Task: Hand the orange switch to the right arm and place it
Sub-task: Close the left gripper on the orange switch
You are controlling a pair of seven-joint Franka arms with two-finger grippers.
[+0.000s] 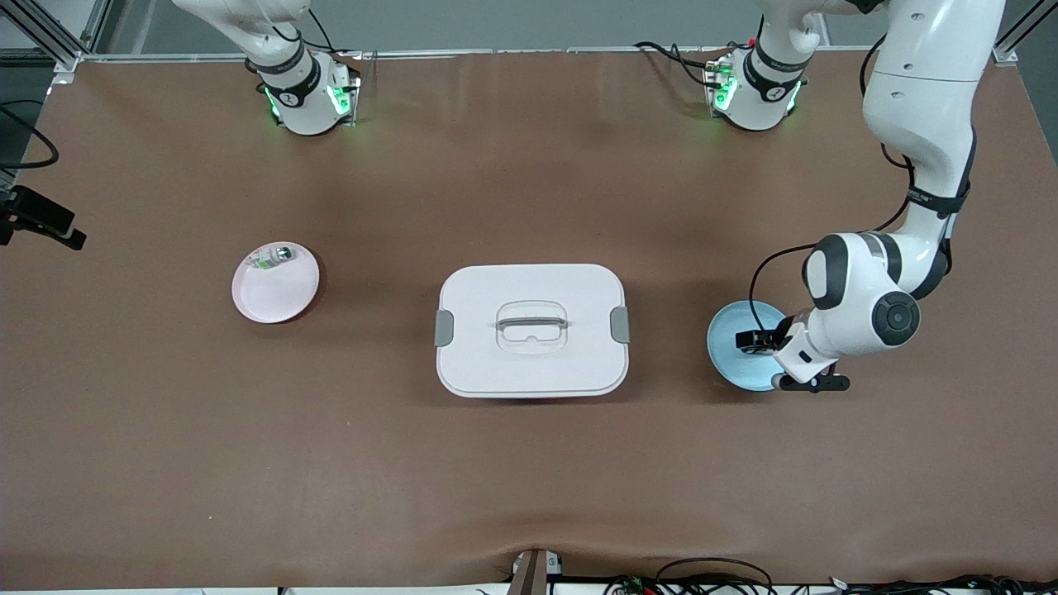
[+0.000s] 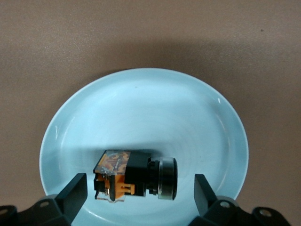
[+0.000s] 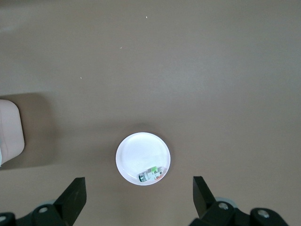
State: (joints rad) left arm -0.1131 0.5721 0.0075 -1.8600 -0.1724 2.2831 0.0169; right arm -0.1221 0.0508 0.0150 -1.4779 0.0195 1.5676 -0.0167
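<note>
1. Switch: the orange switch (image 2: 134,175) lies in the blue plate (image 2: 141,108) at the left arm's end.
2. Left gripper (image 2: 139,195) straddles it, fingers apart; descend centred, then close.
3. Right gripper (image 3: 139,195) waits high above the pink plate (image 3: 136,155), fingers apart.

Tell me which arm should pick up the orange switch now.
Left. The left hand hangs low over the blue plate with open fingers on either side of the orange switch. The right hand is high over the pink plate.

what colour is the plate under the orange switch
Light blue round plate, clearest in the left wrist view.
</note>
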